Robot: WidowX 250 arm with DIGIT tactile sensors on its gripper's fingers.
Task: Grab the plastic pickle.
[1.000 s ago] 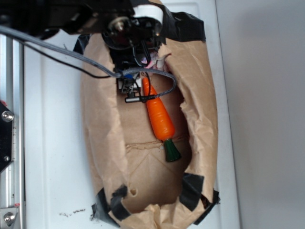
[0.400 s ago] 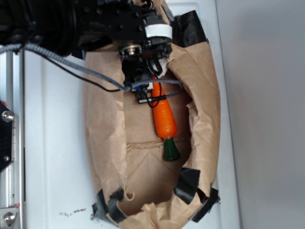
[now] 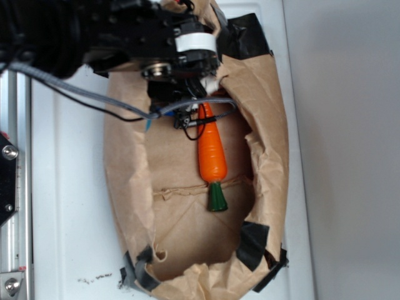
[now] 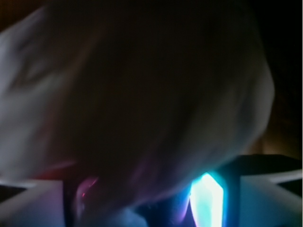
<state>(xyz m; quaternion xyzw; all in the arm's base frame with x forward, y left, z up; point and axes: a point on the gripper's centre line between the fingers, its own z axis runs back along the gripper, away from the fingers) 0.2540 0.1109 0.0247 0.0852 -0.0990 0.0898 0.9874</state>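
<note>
1. The tool (image 3: pixel 187 109) sits at the upper middle of the exterior view, pushed down into the open top of a brown paper bag (image 3: pixel 269 144). Its tip is buried under black housing and a looped grey cable (image 3: pixel 94 103), so I cannot tell how far its jaws are parted or whether they grip anything.
2. Just below the tool lies an orange carrot (image 3: pixel 211 153), its green stub pointing toward the lower part of the frame. Its narrow end reaches up to the tool, though contact is unclear.
3. The plastic pickle is nowhere to be seen in either view. I judge it may lie under the tool or behind a fold of the bag, so the grab looks unfinished at best.
4. The bag rests on a white counter (image 3: pixel 75 206), its corners patched with black tape (image 3: pixel 253 247).
5. The wrist view is nearly all a dark, blurred mass pressed close to the lens, with a cyan glow near the bottom. It shows closeness to something, but names nothing; only the exterior view gives the layout.
</note>
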